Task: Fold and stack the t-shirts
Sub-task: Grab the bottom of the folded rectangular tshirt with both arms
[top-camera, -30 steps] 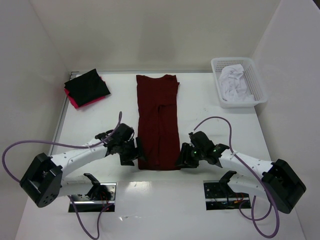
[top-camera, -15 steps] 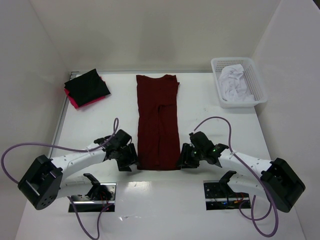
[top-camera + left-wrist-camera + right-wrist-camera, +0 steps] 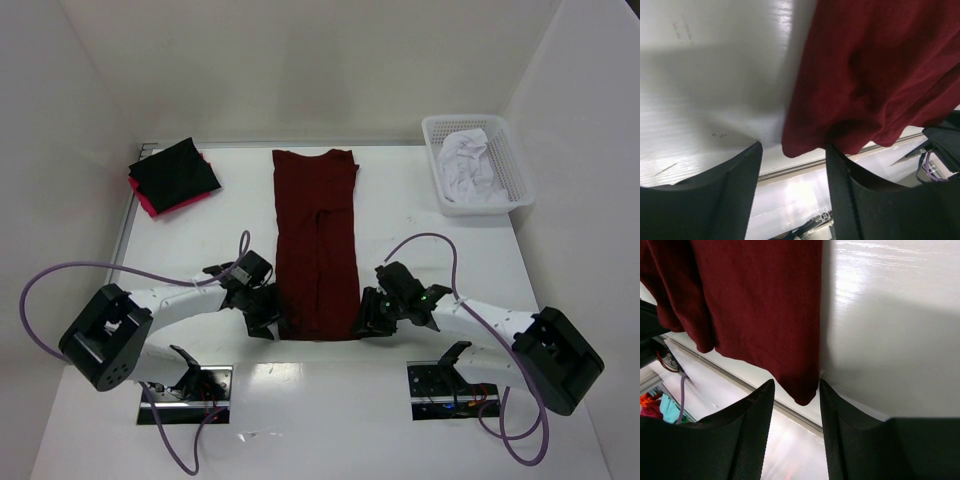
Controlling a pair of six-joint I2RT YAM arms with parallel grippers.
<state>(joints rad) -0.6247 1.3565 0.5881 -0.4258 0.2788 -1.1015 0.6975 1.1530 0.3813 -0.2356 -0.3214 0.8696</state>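
The dark maroon t-shirt [image 3: 316,245] lies flat as a long narrow strip down the middle of the table, collar at the far end. My left gripper [image 3: 272,318] is at its near left corner and my right gripper [image 3: 365,318] at its near right corner. In the left wrist view the gripper [image 3: 793,150] is open, with the maroon hem corner [image 3: 840,90] between the black fingers [image 3: 715,200]. In the right wrist view that gripper [image 3: 796,387] is open too, the hem corner [image 3: 765,305] hanging between its fingers [image 3: 860,440]. A folded black t-shirt [image 3: 175,172] lies on a pink one [image 3: 150,203] at the far left.
A white basket [image 3: 515,185] holding white cloth [image 3: 468,165] stands at the far right. White walls close in the table on three sides. Both arms' purple cables [image 3: 430,240] loop above the table near the shirt.
My left gripper has stayed at the shirt's near left corner and its jaws have narrowed. My right gripper has stayed at the near right corner.
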